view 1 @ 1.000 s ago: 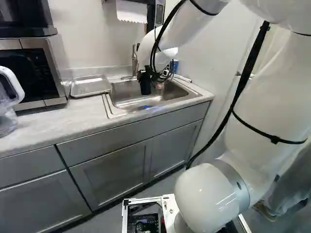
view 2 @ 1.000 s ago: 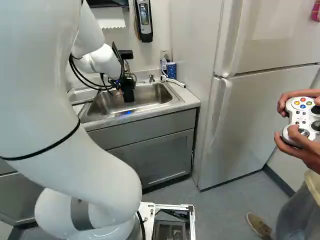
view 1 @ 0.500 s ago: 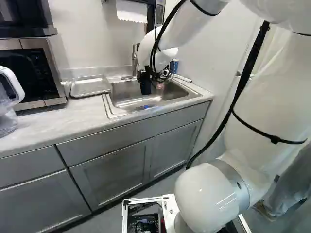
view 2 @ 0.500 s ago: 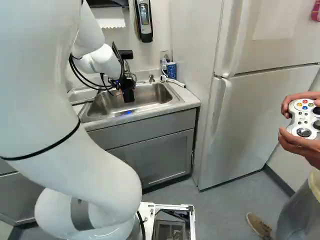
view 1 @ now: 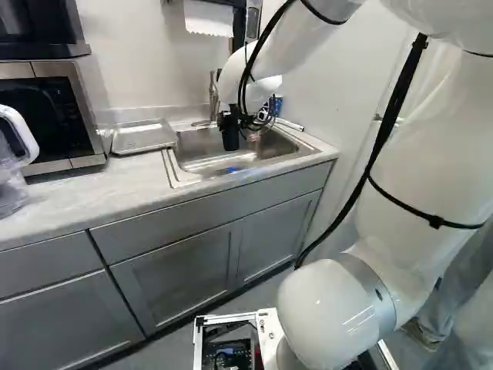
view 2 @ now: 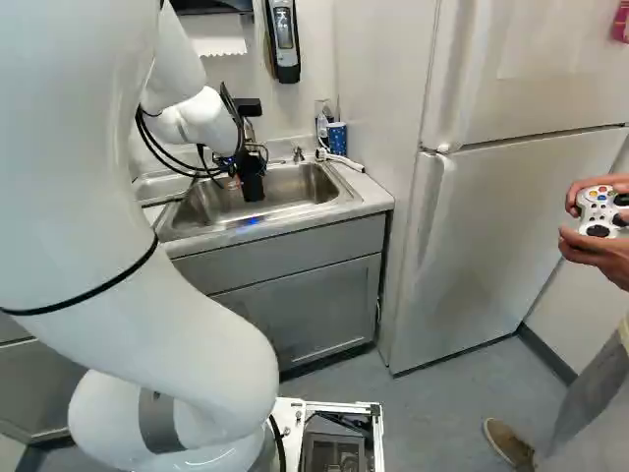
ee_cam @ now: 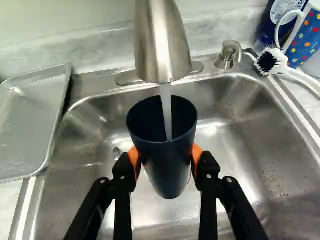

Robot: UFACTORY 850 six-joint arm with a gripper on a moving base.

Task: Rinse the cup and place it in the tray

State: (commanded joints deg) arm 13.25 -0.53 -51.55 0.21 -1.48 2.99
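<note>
Over the sink [view 1: 208, 163], my gripper [view 1: 240, 123] hangs at the arm's end. In the wrist view the gripper [ee_cam: 165, 157] is shut on a dark blue cup [ee_cam: 167, 170], an orange pad pressing each side. The cup is upright, mouth up, above the basin of the sink [ee_cam: 240, 145]. From the faucet [ee_cam: 162, 45] just over it, a stream of water [ee_cam: 167, 110] runs into the cup. The metal tray [ee_cam: 25, 125] lies on the counter beside the sink; in the left base view the tray [view 1: 143, 136] is between microwave and sink.
A brush [ee_cam: 272, 62] and a polka-dot cup [ee_cam: 302, 37] stand behind the sink's corner, by a soap dispenser [ee_cam: 228, 55]. A clear pitcher [view 1: 11, 185] and microwave [view 1: 58, 112] are on the counter. The refrigerator [view 2: 491, 236] stands right of the sink in the right base view.
In the base views the cup has stayed upright in my gripper. The base has not moved.
</note>
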